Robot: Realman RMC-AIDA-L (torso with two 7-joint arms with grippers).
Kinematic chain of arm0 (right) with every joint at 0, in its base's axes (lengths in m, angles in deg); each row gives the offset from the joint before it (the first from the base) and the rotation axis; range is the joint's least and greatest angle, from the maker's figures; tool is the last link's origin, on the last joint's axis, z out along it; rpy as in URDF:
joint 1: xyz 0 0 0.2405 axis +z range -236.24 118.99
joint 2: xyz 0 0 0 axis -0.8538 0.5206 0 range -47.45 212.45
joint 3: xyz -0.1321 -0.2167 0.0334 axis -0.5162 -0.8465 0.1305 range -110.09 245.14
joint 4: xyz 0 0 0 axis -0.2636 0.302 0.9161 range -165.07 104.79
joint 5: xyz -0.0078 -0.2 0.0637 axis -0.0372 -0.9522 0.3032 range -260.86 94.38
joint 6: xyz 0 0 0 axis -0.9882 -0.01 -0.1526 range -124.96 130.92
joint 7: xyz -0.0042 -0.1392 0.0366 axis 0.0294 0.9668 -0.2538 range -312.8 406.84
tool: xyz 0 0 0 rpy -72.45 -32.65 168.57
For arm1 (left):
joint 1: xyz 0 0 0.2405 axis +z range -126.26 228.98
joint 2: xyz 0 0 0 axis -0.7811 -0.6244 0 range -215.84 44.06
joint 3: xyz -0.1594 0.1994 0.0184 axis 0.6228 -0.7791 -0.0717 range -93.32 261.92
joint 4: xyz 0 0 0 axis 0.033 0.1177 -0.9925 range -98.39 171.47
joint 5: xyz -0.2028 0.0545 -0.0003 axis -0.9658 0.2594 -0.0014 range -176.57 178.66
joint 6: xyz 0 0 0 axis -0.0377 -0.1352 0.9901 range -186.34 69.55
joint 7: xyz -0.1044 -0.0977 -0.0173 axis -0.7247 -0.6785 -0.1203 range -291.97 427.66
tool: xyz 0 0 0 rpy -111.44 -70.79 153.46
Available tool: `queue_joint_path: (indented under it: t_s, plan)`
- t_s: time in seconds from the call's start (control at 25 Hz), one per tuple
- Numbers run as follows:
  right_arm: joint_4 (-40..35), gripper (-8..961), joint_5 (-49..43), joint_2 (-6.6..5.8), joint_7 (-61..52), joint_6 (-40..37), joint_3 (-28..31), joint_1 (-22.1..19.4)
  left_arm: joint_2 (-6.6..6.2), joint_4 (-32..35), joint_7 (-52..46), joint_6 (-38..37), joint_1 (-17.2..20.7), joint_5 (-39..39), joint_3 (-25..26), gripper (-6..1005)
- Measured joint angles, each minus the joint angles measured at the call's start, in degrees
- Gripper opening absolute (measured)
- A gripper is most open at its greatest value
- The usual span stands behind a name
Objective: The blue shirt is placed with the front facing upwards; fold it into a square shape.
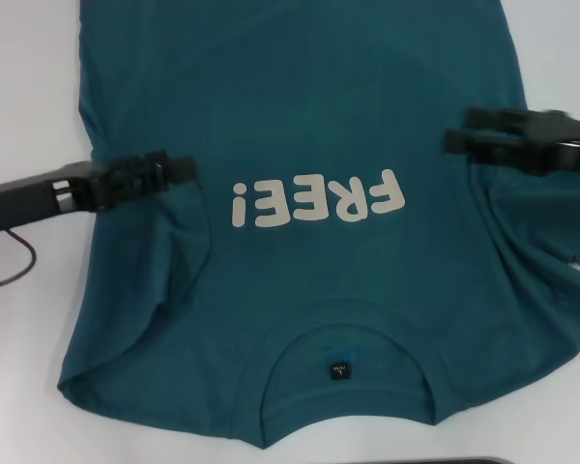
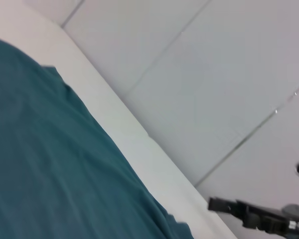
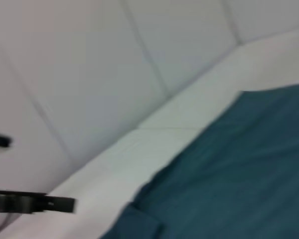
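The left hand reaches in from the robot's left, its black arm lying nearly level and its fingertips over the side of the blue shirt, level with the printed word. From the head view its fingers look drawn close together, but whether they pinch any cloth cannot be told. The right hand comes in from the opposite side, also nearly level, its tips at the shirt's other edge on the same line as the lettering; its jaws show as two dark prongs set slightly apart, and they hold no fabric.

Between the two hands the white letters read upside down from the head camera. Nearer the robot than both hands lie the round collar and the small black neck tag. The sleeve on the left is folded in over the body and the one on the right sticks out to the side, with creases running from each hand toward the collar.

The shirt lies face up on a white counter. A thin dark cable loops on the counter beneath the left arm. In the wrist views the counter's far edge meets a pale tiled wall with grey joints.
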Motion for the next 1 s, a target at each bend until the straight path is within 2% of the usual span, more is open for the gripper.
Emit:
queue_joint_path:
  t_s: [0.24,0.36,0.6,0.72,1.0]
  plan:
    - [3.89,825,-0.18,-4.78,-11.99,-0.26,1.63,-6.68,-0.09,0.00,0.50,1.35,-0.04,-1.06,2.15,778]
    - [6.94,825,-2.17,-6.08,-17.41,-0.08,2.65,-9.35,-0.25,0.00,0.82,1.57,-0.08,-1.34,1.96,791]
    - [11.21,825,-12.30,-6.34,-25.63,1.47,10.66,-10.69,-0.44,0.01,1.77,2.26,-0.43,-1.25,1.72,888]
    - [12.02,825,-16.31,-6.36,-27.69,1.92,14.01,-10.36,-0.59,0.01,1.83,2.80,-0.63,-1.06,1.57,886]
    - [12.24,825,-20.75,-6.04,-29.93,0.95,15.74,-9.20,-0.71,0.01,2.61,3.81,-0.69,-0.91,1.28,882]
